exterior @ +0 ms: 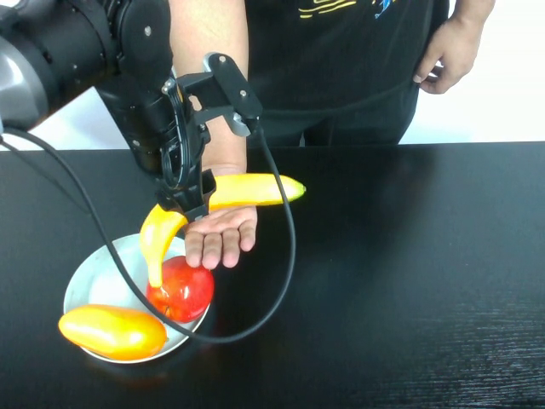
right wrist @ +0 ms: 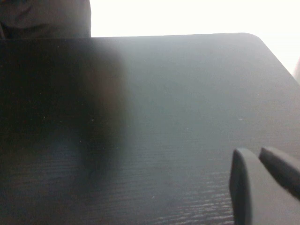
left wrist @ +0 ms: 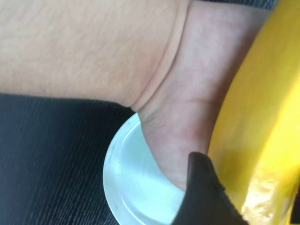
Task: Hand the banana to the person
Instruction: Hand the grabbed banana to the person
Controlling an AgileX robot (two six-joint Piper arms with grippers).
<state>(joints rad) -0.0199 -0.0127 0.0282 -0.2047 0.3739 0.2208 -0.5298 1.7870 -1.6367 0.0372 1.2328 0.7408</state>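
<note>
My left gripper is shut on the banana, gripping it near the bend. The yellow banana curves from its greenish tip at the right down to its stem end over the plate. The person, in a black shirt, stands at the table's far side and holds an open hand palm up just under the banana and the gripper. In the left wrist view the banana lies against a black finger, with the person's wrist right behind it. My right gripper is shut and empty, low over the bare table.
A pale plate at the front left holds a red apple and a plump yellow-orange fruit. The plate also shows in the left wrist view. The person's other hand hangs at the back right. A black cable loops over the black table.
</note>
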